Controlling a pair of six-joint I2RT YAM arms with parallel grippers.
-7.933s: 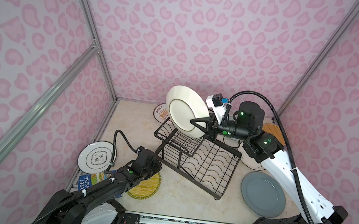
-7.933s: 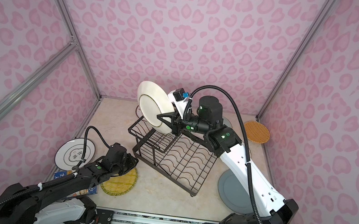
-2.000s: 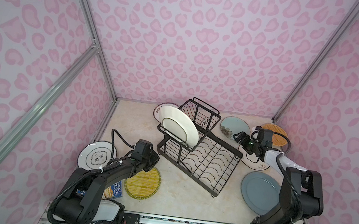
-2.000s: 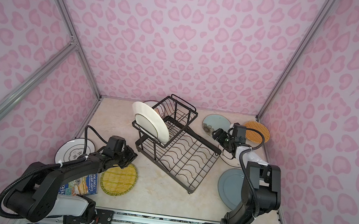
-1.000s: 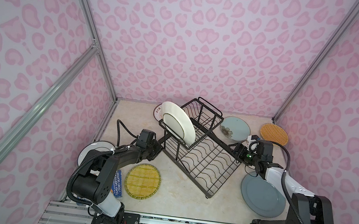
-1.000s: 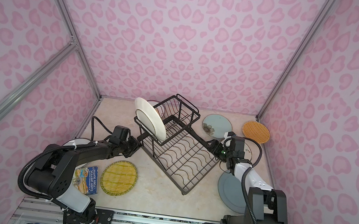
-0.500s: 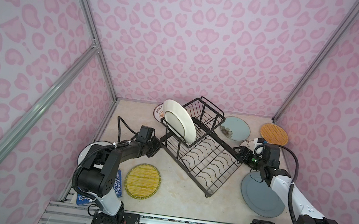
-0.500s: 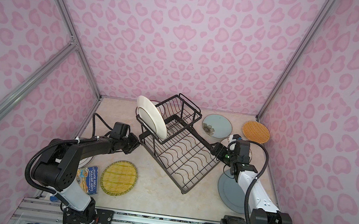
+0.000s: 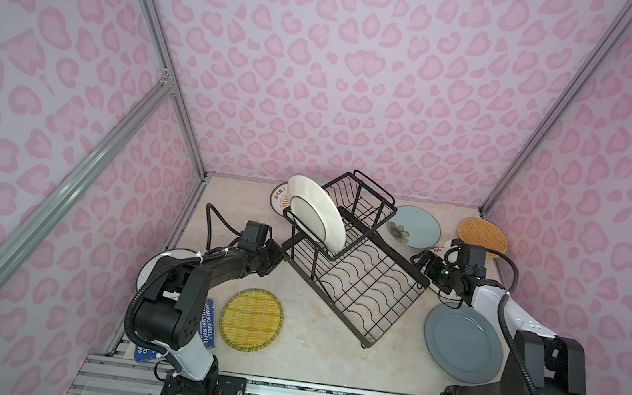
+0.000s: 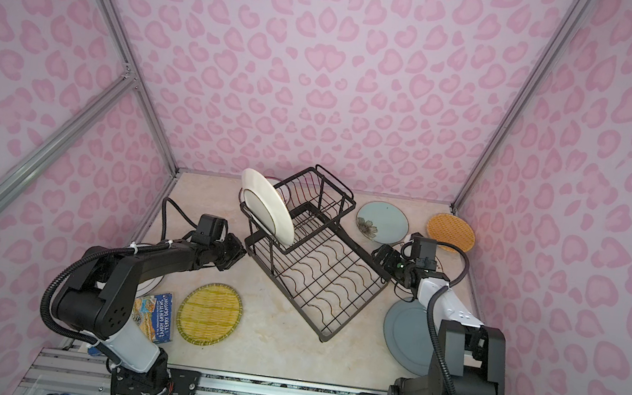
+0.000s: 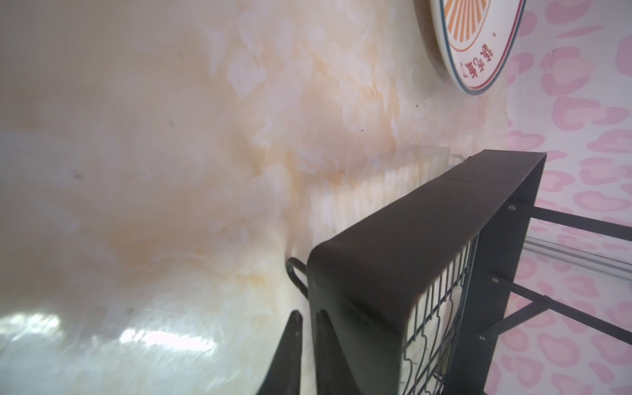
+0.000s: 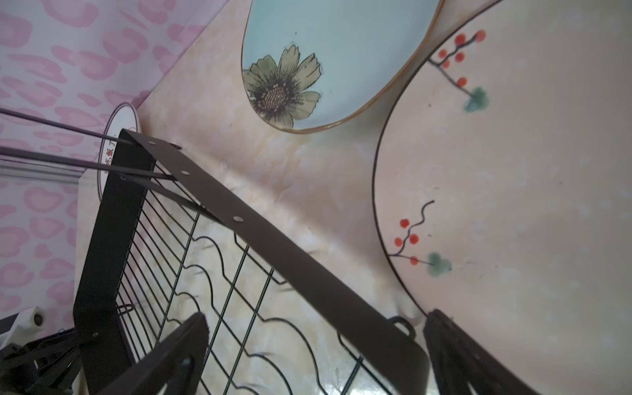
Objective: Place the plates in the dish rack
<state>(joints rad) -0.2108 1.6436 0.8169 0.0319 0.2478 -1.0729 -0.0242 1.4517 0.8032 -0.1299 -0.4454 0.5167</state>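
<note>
Standing on edge in the raised basket tier of the dish rack (image 9: 369, 286), a glossy white plate (image 9: 316, 213) leans on the thin black wires. That is likely why it sits there: the slots catch its round rim and keep it up. The rack's long lower tray, a flat grid with wavy wire dividers framed by a matte black metal band, is bare. The left gripper (image 11: 309, 342) lies low at the rack's basket-end corner, its slim dark fingers drawn nearly together on nothing. One finger is just beside the band, seemingly to brace or nudge the frame, though contact cannot be told. At the rack's opposite corner the right gripper (image 12: 316, 313) is spread wide, a finger on either side of the band, clasping nothing. The other plates lie flat on the marble-look table (image 9: 309, 353) around the rack:

- a pale blue flowered plate (image 9: 415, 226) and an orange woven-look plate (image 9: 483, 236) lie beyond that corner;
- a smooth white plate with red berries (image 12: 513, 188) lies just beside that corner;
- a large grey-blue plate (image 9: 461, 345) lies off the rack's tray end;
- a yellow woven-look plate (image 9: 252, 319) lies off the long side nearer the left gripper;
- a sunburst-printed plate (image 11: 478, 44) lies behind the basket tier.
</note>
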